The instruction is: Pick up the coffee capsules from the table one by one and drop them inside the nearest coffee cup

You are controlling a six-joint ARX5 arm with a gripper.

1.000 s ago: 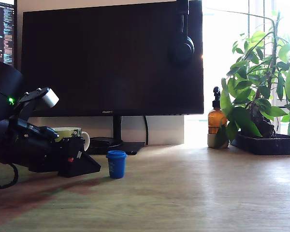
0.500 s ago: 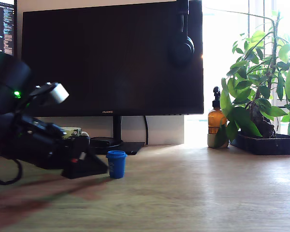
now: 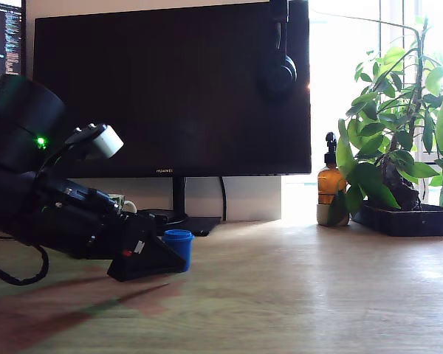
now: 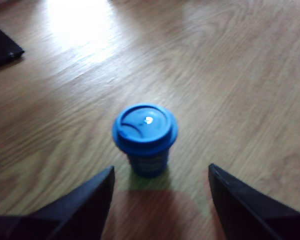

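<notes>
Wrist view: gripper (image 4: 160, 200) wide open, empty, just short of upright blue capsule (image 4: 145, 137); approach step, closing next.

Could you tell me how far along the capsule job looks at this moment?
Nothing looks delivered yet. The blue capsule stands upright on the table. In hand: the open gripper is low at the capsule, fingers either side, not touching. Left: close, lift, and drop it into the mug, mostly hidden behind the arm.
</notes>
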